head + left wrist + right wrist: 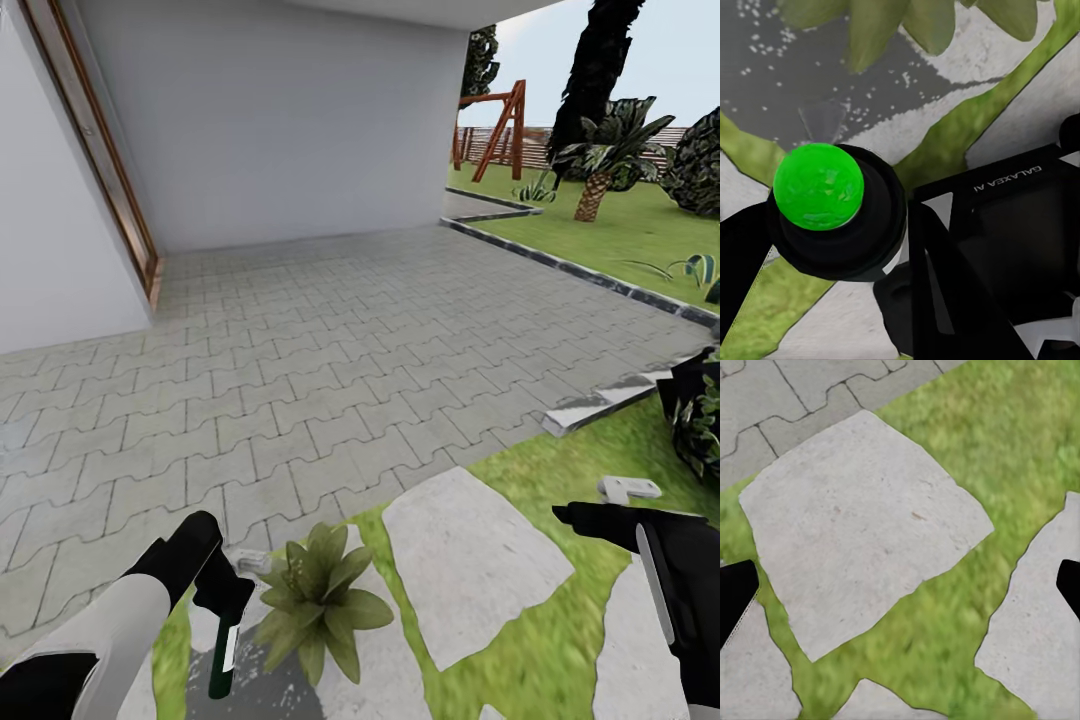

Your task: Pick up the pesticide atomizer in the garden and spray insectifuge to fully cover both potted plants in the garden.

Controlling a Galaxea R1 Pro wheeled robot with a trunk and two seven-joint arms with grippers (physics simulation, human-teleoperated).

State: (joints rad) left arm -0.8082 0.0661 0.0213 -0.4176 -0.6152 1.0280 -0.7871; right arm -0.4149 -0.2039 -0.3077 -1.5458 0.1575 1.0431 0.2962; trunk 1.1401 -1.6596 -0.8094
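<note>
Dark green plastic makes up the pesticide atomizer (224,655), a slim bottle with a white label, hanging from the left pincer (222,600), which is clenched on its upper part. In the left wrist view its rounded top (818,187) glows bright green inside a black collar. It hangs just beside one potted plant (318,598), a rosette of broad, pointed, matte leaves standing on a pale stepping stone (478,560) where a dark speckled patch is dappled shadow. The right pincer (575,516) hovers released over grass and stone, its black tips wide apart in the right wrist view.

My worry is coverage: the bottle seems to point mostly at the ground, so spray could land on stone rather than foliage. The second plant is not clearly in sight. Beyond lie interlocking grey pavers (330,340), a smooth white wall and a ribbed-trunk palm (605,160).
</note>
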